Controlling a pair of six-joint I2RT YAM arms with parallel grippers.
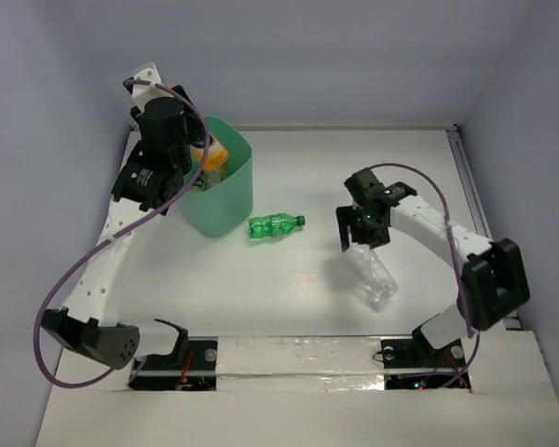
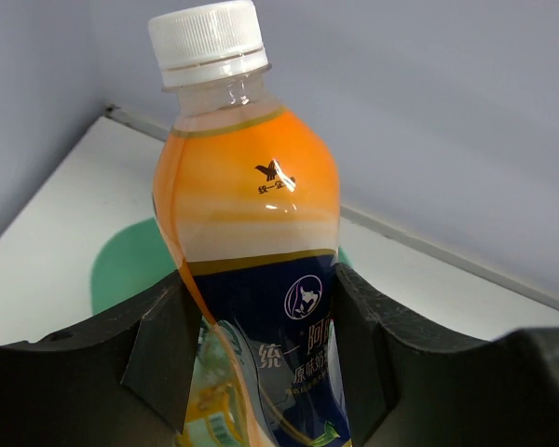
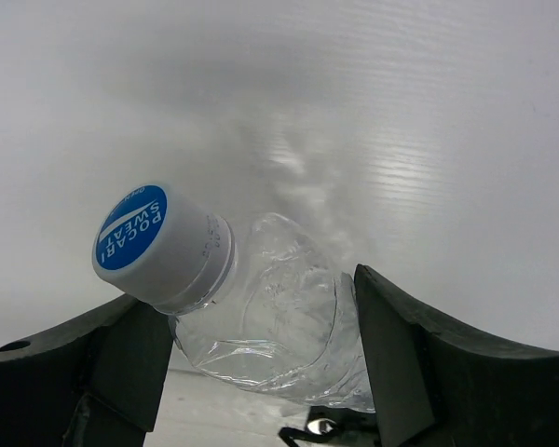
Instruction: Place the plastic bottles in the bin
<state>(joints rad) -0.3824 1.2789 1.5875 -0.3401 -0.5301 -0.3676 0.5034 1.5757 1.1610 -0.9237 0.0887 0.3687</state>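
My left gripper [image 2: 261, 358] is shut on an orange bottle with a dark blue label [image 2: 247, 200] and a white cap, held upright. In the top view the left gripper [image 1: 170, 179] hangs at the left rim of the mint-green bin [image 1: 225, 207]. Orange plastic [image 1: 209, 156] shows at the bin's mouth. A green bottle [image 1: 276, 225] lies on the table right of the bin. A crumpled clear bottle [image 3: 284, 321] with a blue-and-white cap is held between the fingers of my right gripper [image 3: 256, 349]. From above, the right gripper [image 1: 359, 240] holds the clear bottle's [image 1: 376, 279] far end.
The white table [image 1: 298, 298] is walled at the back and sides. A metal rail [image 1: 472, 186] runs along its right edge. Both arm bases sit at the near edge. The bin's green [image 2: 126, 265] shows below the held bottle.
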